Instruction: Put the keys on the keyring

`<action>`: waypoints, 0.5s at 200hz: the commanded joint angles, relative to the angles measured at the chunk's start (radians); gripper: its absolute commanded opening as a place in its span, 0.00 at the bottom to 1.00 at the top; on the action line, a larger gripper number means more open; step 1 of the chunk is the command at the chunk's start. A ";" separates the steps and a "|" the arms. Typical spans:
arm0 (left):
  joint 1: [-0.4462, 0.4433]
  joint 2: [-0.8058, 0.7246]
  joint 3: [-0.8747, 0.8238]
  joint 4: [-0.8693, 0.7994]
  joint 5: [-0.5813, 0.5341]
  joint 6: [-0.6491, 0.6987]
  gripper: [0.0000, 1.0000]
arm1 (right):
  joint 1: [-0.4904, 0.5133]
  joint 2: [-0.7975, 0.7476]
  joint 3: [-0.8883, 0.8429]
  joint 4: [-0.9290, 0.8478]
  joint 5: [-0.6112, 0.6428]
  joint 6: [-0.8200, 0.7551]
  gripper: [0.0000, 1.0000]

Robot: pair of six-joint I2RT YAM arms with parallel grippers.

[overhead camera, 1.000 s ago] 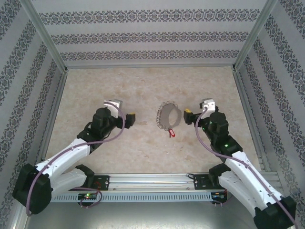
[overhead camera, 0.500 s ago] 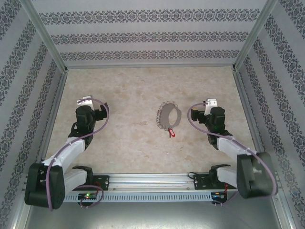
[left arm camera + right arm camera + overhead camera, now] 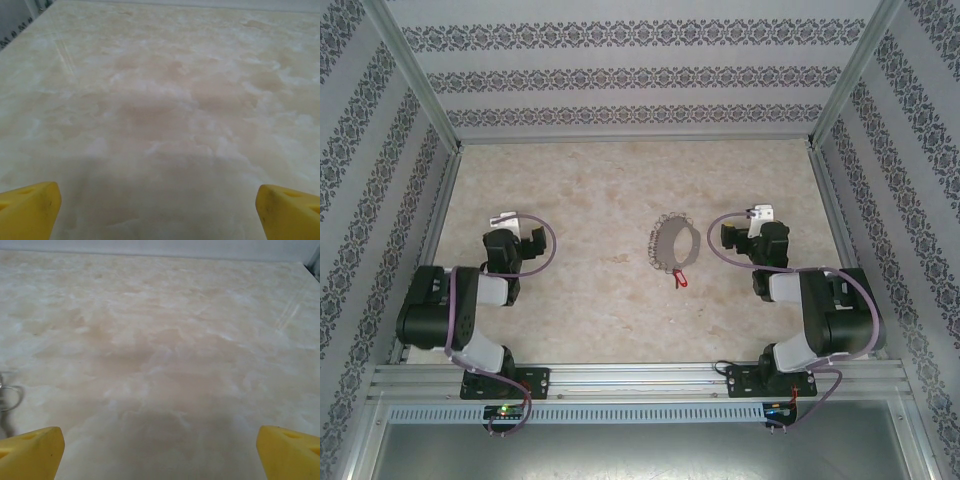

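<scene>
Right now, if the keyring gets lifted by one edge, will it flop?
Probably not: the keyring is a thin metal loop, so likely stiff and light. The small pieces fringing its rim would probably dangle and swing. Flat on the smooth table, it may slide when nudged.

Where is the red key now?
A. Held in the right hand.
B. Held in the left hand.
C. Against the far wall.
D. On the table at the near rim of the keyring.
D: the top view shows the red key lying on the table at the near rim of the keyring.
</scene>
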 commanded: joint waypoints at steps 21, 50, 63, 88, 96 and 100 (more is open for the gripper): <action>0.009 0.006 0.005 0.115 0.061 0.025 1.00 | -0.012 0.001 0.019 0.084 -0.013 0.035 0.98; 0.009 0.008 0.006 0.117 0.060 0.027 1.00 | -0.007 0.003 0.019 0.085 -0.002 0.033 0.98; 0.007 0.012 0.003 0.127 0.059 0.027 1.00 | -0.005 0.003 0.017 0.087 0.003 0.029 0.98; 0.007 0.010 0.003 0.124 0.061 0.027 1.00 | -0.003 0.003 0.019 0.084 0.006 0.029 0.98; 0.008 0.009 0.004 0.123 0.061 0.027 1.00 | -0.003 0.005 0.019 0.085 0.006 0.028 0.98; 0.007 0.009 0.004 0.125 0.061 0.026 1.00 | -0.003 0.003 0.019 0.084 0.006 0.029 0.98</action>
